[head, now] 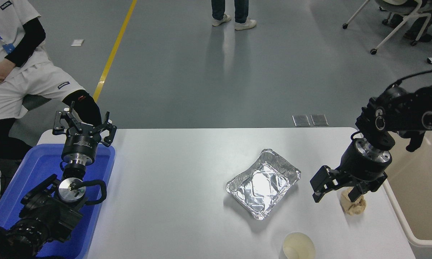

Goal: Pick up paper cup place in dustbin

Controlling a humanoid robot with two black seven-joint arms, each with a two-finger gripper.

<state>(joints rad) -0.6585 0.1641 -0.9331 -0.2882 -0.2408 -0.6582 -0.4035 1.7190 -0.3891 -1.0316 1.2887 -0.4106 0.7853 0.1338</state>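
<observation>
Behind right gripper (336, 190), paper ball (353, 207) half-hidden

No legible text anywhere.

My single head camera sits high on my side, looking forward and down over the white rectangular table (173, 201), my arms entering from the lower left and right edge.
</observation>
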